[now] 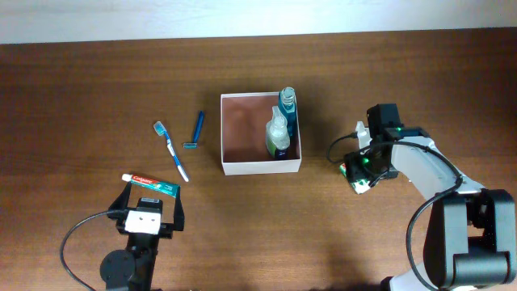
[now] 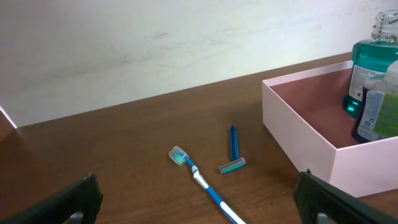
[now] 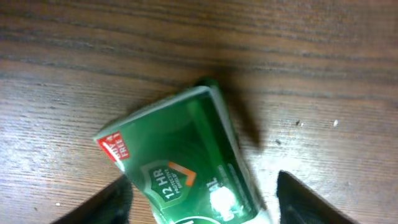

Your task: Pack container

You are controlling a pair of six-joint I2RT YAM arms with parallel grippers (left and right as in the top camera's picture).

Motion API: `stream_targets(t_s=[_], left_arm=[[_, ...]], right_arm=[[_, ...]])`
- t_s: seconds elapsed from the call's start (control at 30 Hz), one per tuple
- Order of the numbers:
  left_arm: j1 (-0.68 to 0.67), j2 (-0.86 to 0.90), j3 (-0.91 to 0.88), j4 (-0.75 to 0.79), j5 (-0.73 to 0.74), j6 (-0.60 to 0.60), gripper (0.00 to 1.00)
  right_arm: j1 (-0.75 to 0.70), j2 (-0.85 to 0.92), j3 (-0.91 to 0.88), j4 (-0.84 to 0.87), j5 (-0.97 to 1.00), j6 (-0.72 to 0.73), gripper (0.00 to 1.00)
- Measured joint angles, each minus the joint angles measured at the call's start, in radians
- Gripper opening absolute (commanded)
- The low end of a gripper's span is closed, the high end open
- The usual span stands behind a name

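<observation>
**Step in hand (as judged):** pickup of the next item, the green carton [image 3: 186, 162]. It lies flat on the table [image 1: 81, 89], well to the right of the container [image 1: 260, 168].

**Container:** square and open-topped, with white card walls and a reddish-brown inside, at the middle of the table. It holds two bottles [image 1: 283, 121] along its right wall. They are clear plastic, and one holds teal liquid.

**Right gripper [image 1: 360, 171]:** you have it low over the carton with its fingers spread wide to either side, gripping nothing. A gap shows beside one finger.

**Left gripper [image 1: 152, 200]:** wide open and empty, held well above the table.

**Loose items left of the container:**
- toothbrush [image 1: 171, 151], slim, blue and white
- razor [image 1: 196, 130], blue, thin-handled

**Carton:** glossy printed card with squared edges, lying askew to your fingers.

**Next move (as judged):** turn your wrist to square the fingers to the carton's long sides. Then close, lift, and carry it over to the free left half of the container.
</observation>
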Motion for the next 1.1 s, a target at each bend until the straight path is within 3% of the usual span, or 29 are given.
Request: stream_targets(t_s=[0.43, 0.63, 0.83, 0.9, 0.97, 1.1], left_arm=[[0.000, 0.000, 0.000, 0.000, 0.000, 0.000, 1.00], [0.000, 0.000, 0.000, 0.000, 0.000, 0.000, 1.00], [0.000, 0.000, 0.000, 0.000, 0.000, 0.000, 1.00], [0.000, 0.000, 0.000, 0.000, 0.000, 0.000, 1.00], [0.000, 0.000, 0.000, 0.000, 0.000, 0.000, 1.00], [0.000, 0.000, 0.000, 0.000, 0.000, 0.000, 1.00]], right_arm=[[0.000, 0.000, 0.000, 0.006, -0.023, 0.002, 0.46], [0.000, 0.000, 0.000, 0.013, -0.054, 0.010, 0.35], [0.000, -0.001, 0.000, 0.022, -0.066, 0.026, 0.34], [0.000, -0.001, 0.000, 0.023, -0.069, 0.029, 0.44], [0.000, 0.000, 0.000, 0.026, -0.069, 0.029, 0.48], [0.000, 0.000, 0.000, 0.026, -0.069, 0.028, 0.38]])
